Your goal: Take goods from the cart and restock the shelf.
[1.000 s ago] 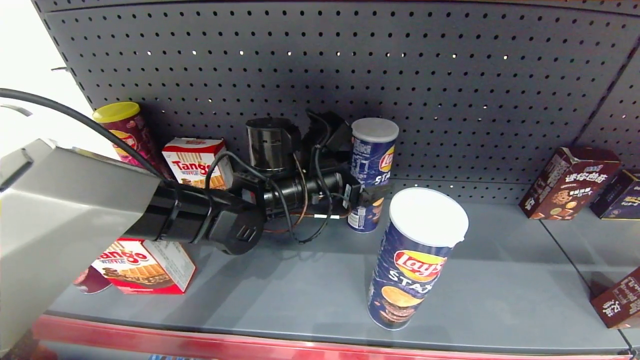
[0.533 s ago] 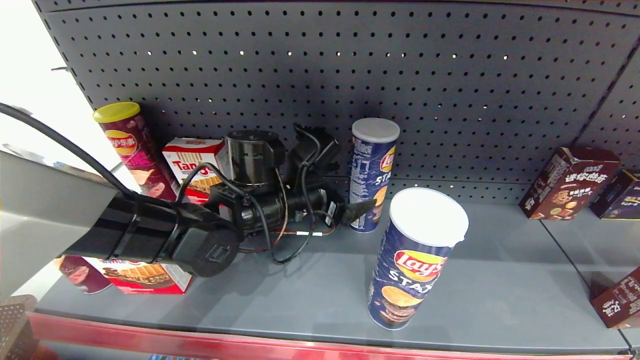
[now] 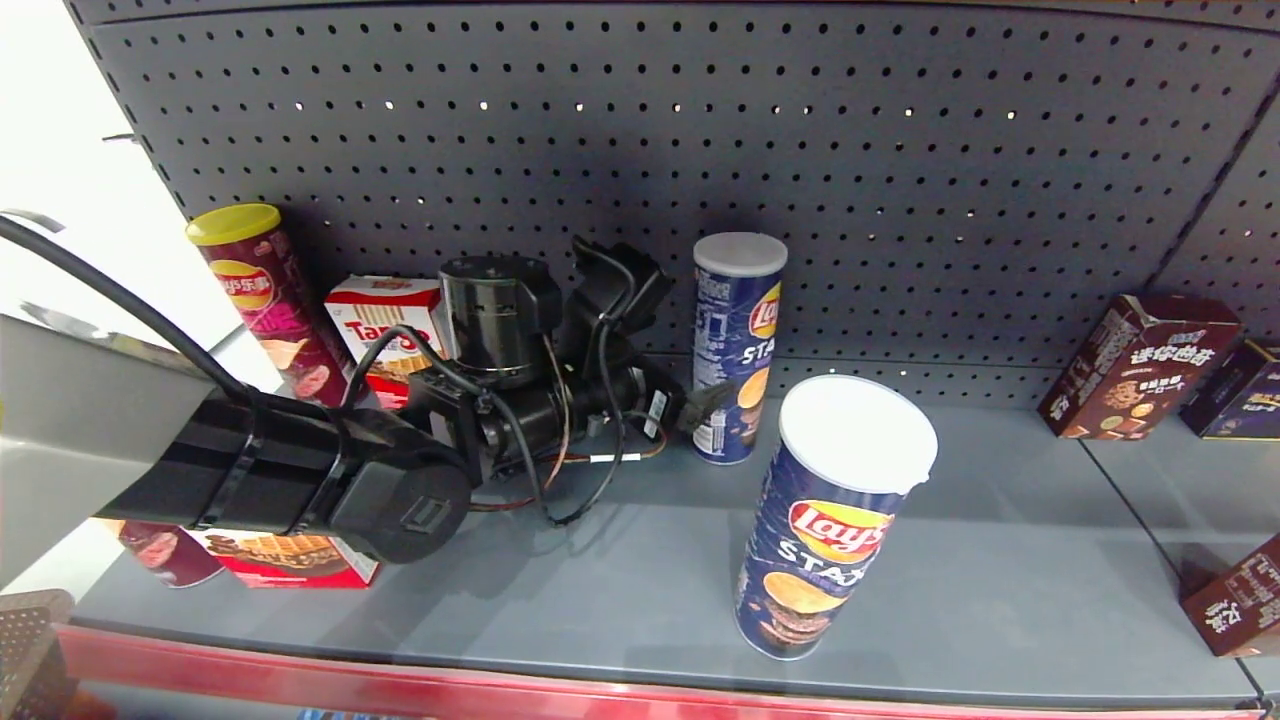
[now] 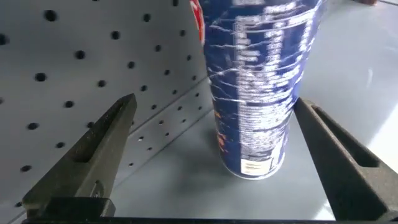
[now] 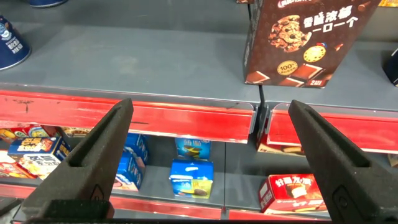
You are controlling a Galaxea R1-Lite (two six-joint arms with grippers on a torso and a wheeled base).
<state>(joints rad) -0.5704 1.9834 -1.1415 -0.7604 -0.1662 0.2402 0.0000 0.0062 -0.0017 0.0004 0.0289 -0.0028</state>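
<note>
Two blue chip cans with white lids stand upright on the grey shelf (image 3: 620,590). One can (image 3: 737,345) is at the back by the pegboard, the other (image 3: 830,510) nearer the front. My left gripper (image 3: 703,402) is just left of the back can, open and holding nothing. In the left wrist view the back can (image 4: 261,93) stands just beyond the spread fingers of the left gripper (image 4: 214,106). My right gripper (image 5: 208,155) is open and empty, in front of a shelf's red front edge (image 5: 186,109).
A purple can with a yellow lid (image 3: 265,300) and two red wafer boxes (image 3: 385,320) (image 3: 290,555) crowd the shelf's left end. Brown cookie boxes (image 3: 1135,365) (image 3: 1235,600) sit at the right. Another brown cookie box (image 5: 305,40) stands ahead of the right gripper.
My left arm has moved a little to the left, still close to the back blue can. That can stays upright on the shelf.
</note>
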